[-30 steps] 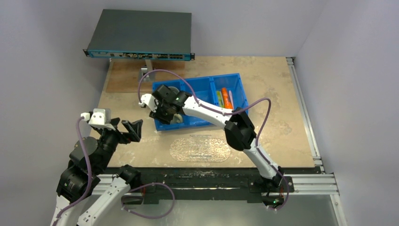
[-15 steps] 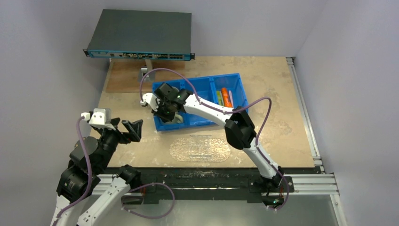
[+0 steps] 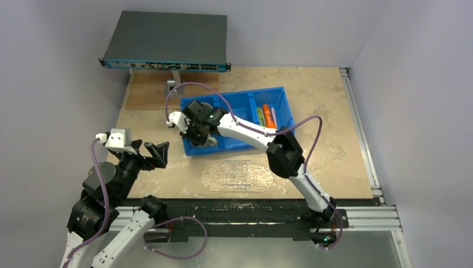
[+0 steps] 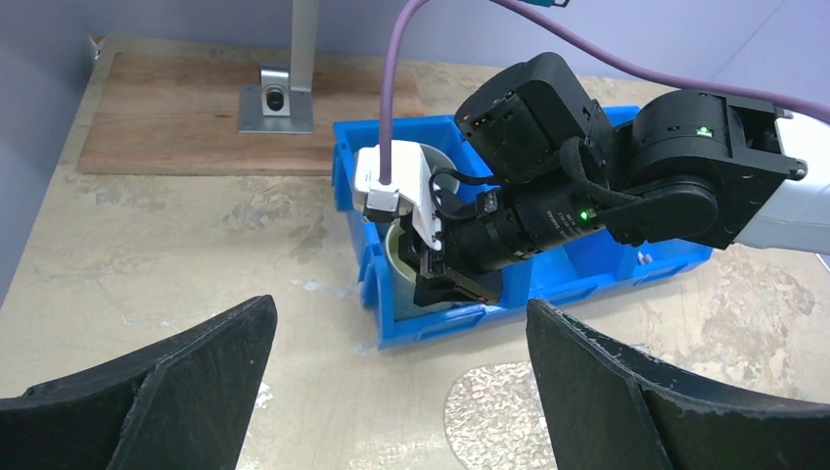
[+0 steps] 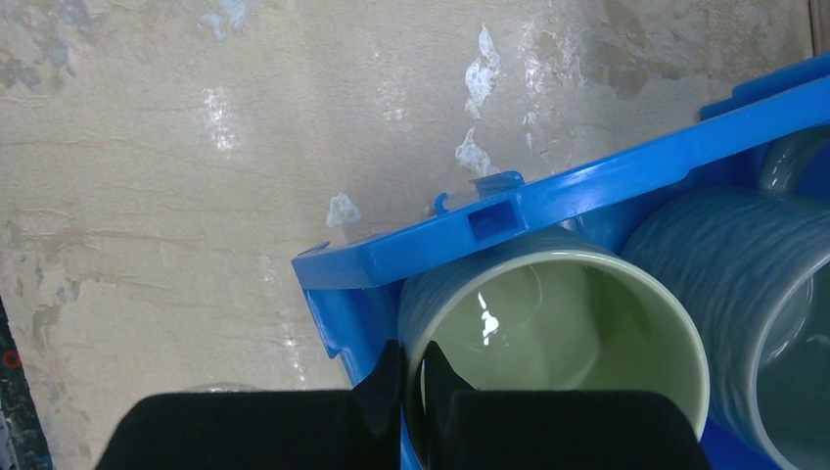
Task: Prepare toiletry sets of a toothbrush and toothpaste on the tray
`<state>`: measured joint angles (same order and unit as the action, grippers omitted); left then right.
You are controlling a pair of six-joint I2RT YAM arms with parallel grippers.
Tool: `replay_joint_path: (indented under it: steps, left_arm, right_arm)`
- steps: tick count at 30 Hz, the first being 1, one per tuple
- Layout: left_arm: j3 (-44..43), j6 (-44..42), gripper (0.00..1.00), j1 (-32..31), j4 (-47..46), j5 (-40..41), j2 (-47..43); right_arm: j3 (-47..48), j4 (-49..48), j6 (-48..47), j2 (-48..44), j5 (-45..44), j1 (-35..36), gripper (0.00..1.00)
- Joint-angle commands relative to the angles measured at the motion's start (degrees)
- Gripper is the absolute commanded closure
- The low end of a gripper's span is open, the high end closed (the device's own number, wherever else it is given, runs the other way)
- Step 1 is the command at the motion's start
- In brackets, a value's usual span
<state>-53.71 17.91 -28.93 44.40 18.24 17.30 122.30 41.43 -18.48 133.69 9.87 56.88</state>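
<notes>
Glittery transparent oblong tray (image 3: pixel 237 177), lower centre, looks bare: nothing done yet. Right gripper (image 5: pixel 411 364) pinches the rim of the pale-green ceramic mug (image 5: pixel 558 323); left gripper (image 3: pixel 149 152) fingers spread.

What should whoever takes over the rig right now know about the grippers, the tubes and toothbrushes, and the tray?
Right gripper: shut on the rim of the pale-green mug in the blue bin's left compartment, beside a grey mug.
Left gripper: open, holding nothing, over the table left of the bin.
Orange tube and green tube: in the bin's right compartment. A pale toothbrush seems to lie beside them; I cannot make out a second.
Tray: on the table in front of the bin, nothing on it.
Done: no set placed.
Left: both toothbrush-and-tube sets.
</notes>
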Motion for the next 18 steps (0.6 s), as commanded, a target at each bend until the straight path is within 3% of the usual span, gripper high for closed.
replay_joint_path:
  steps: [1,18]
  left_arm:
    - [0.2,-0.6,0.00,0.4,-1.3,-0.5,0.9]
    - [0.2,-0.6,0.00,0.5,-1.3,-0.6,0.7]
  right_arm:
    - [-0.1,-4.8,1.4,-10.0,-3.8,0.1,1.00]
    - [-0.4,-8.0,2.7,-16.9,-7.4,0.9,1.00]
